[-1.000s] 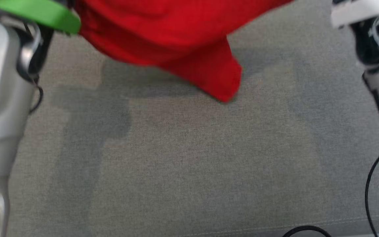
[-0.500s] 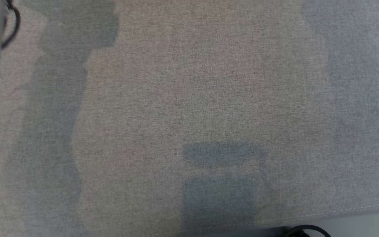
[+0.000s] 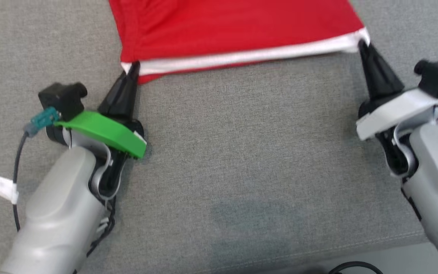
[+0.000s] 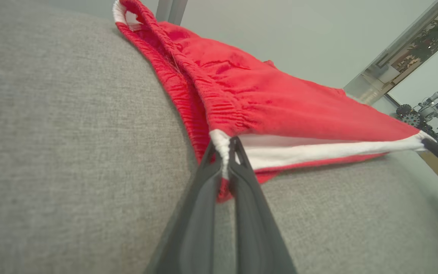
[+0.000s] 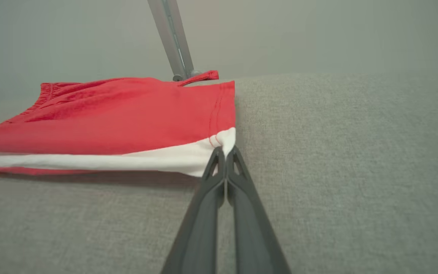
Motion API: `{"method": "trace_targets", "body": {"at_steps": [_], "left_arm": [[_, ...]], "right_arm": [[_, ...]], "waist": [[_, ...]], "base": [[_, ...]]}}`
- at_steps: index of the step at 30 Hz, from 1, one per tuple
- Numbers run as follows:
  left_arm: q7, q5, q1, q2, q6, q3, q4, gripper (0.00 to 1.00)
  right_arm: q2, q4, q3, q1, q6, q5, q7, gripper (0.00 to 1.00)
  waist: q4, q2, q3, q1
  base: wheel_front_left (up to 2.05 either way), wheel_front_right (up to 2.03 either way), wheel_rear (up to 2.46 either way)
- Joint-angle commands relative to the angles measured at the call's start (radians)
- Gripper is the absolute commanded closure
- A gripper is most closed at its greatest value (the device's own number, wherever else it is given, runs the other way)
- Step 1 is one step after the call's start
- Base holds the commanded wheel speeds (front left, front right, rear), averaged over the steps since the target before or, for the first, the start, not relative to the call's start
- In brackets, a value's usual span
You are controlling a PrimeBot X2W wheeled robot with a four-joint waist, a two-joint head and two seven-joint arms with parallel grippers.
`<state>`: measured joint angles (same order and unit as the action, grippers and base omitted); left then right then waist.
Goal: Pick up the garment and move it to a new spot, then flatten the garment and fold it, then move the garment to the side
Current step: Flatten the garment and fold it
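Covering the whole work area, the grey fabric surface (image 3: 242, 160) gives a broad, flat bed for laying cloth out. The red shorts (image 3: 234, 26) lie at its far side, roughly centred between the two arms, with the body of the cloth resting on the surface and running away from the robot. Their near edge is a white band (image 3: 242, 57), pulled into a straight, taut line from one corner to the other, with a red under-layer peeking out below it at the left end. That tension looks deliberate: holding both corners apart draws out the wrinkles, so the step in hand reads as flattening before any fold. The left gripper (image 3: 130, 70) has its fingers pressed together on the left corner of the band, and the left wrist view confirms the pinch (image 4: 224, 146), white trim caught between the tips, with the gathered elastic waistband (image 4: 219, 106) running away beyond them. The right gripper (image 3: 361, 43) pinches the right corner in the same way, its tips closed on the trim in its own wrist view (image 5: 224, 152). Both grippers sit low, near the surface, probably so the cloth settles rather than hangs. A green cover (image 3: 101, 131) marks the left wrist.
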<state>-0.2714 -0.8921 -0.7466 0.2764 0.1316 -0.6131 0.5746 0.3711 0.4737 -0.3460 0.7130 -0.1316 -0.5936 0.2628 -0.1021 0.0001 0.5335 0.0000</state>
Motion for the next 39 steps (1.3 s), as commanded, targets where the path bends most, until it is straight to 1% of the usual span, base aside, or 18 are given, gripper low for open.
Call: {"method": "trace_targets", "body": {"at_steps": [1, 3, 5, 7, 9, 11, 12, 15, 17, 22, 25, 29, 32, 34, 36, 39], "left_arm": [[0.013, -0.028, 0.127, -0.015, -0.003, -0.015, 0.032, 1.0], [0.013, -0.024, 0.193, -0.018, -0.003, -0.015, 0.027, 1.0], [0.013, -0.02, 0.252, -0.028, -0.003, -0.001, 0.019, 1.0], [0.013, -0.016, 0.308, -0.042, -0.003, 0.008, 0.009, 1.0], [0.013, 0.001, 0.356, -0.042, -0.002, -0.007, -0.001, 1.0], [0.013, 0.001, 0.401, -0.046, -0.002, -0.001, -0.001, 1.0], [0.012, 0.012, 0.446, -0.049, -0.002, 0.004, -0.007, 1.0], [0.01, 0.036, 0.509, -0.052, -0.002, 0.023, -0.013, 1.0], [0.01, 0.044, 0.552, -0.054, -0.003, 0.052, -0.012, 1.0], [0.008, 0.056, 0.629, -0.054, -0.003, 0.095, -0.019, 1.0], [0.007, 0.064, 0.676, -0.055, -0.003, 0.121, -0.03, 1.0], [0.007, 0.081, 0.738, -0.051, -0.003, 0.145, -0.055, 1.0], [0.007, 0.093, 0.756, -0.053, -0.003, 0.162, -0.091, 1.0], [0.005, 0.094, 0.741, -0.069, -0.003, 0.176, -0.199, 1.0], [0.006, 0.104, 0.73, -0.065, -0.003, 0.171, -0.277, 1.0], [0.006, 0.113, 0.674, -0.074, -0.003, 0.177, -0.35, 1.0]], "right_arm": [[0.007, -0.005, -0.01, -0.049, 0.002, -0.002, 0.003, 1.0], [0.002, -0.005, -0.016, -0.114, 0.002, -0.006, 0.003, 1.0], [-0.009, 0.002, 0.004, -0.178, 0.002, -0.03, 0.003, 1.0], [-0.009, 0.015, -0.043, -0.239, 0.002, -0.042, 0.003, 1.0], [0.016, 0.015, -0.104, -0.271, 0.002, -0.041, 0.003, 1.0], [0.031, 0.018, -0.123, -0.309, 0.002, -0.056, 0.003, 1.0], [0.033, 0.021, -0.132, -0.353, 0.002, -0.066, 0.003, 1.0], [0.043, 0.026, -0.131, -0.405, 0.002, -0.071, 0.003, 1.0], [0.036, 0.028, -0.131, -0.444, 0.002, -0.076, 0.003, 1.0], [0.038, 0.025, -0.115, -0.515, 0.002, -0.085, 0.003, 1.0], [0.056, 0.015, -0.128, -0.565, 0.002, -0.085, 0.003, 1.0], [0.089, -0.018, -0.125, -0.631, 0.003, -0.118, 0.003, 1.0], [0.115, -0.047, -0.114, -0.642, 0.003, -0.13, 0.003, 1.0], [0.12, -0.075, -0.085, -0.619, 0.003, -0.118, 0.003, 1.0], [0.112, -0.093, -0.044, -0.592, 0.003, -0.103, 0.003, 1.0], [0.103, -0.1, -0.009, -0.511, 0.002, -0.066, 0.003, 1.0]], "waist": [[0.009, -0.0001, -0.089, 0.0], [0.009, -0.0001, -0.132, 0.0], [0.012, -0.0001, -0.176, 0.0], [0.013, -0.0001, -0.22, 0.0], [0.009, -0.0001, -0.256, 0.0], [0.008, -0.0001, -0.292, 0.0], [0.004, -0.0001, -0.33, 0.0], [0.004, -0.0001, -0.384, 0.0], [0.004, -0.0001, -0.413, 0.0], [0.011, -0.0001, -0.459, 0.0], [0.024, -0.0001, -0.487, 0.0], [0.039, -0.0001, -0.506, 0.0], [0.051, -0.0001, -0.491, 0.0], [0.063, -0.0001, -0.468, 0.0], [0.082, -0.0001, -0.437, 0.0], [0.115, -0.0001, -0.385, 0.0]], "base": [[0.0, 0.0, 0.0], [0.0, 0.0, 0.0], [0.0, 0.0, 0.0], [0.0, 0.0, 0.0], [0.0, 0.0, 0.0], [0.0, 0.0, 0.0], [0.0, 0.0, 0.0], [0.0, 0.0, 0.0], [0.0, 0.0, 0.0], [0.0, 0.0, 0.0], [0.0, 0.0, 0.0], [0.0, 0.0, 0.0], [0.0, 0.0, 0.0], [0.0, 0.0, 0.0], [0.0, 0.0, 0.0], [0.0, 0.0, 0.0]]}}
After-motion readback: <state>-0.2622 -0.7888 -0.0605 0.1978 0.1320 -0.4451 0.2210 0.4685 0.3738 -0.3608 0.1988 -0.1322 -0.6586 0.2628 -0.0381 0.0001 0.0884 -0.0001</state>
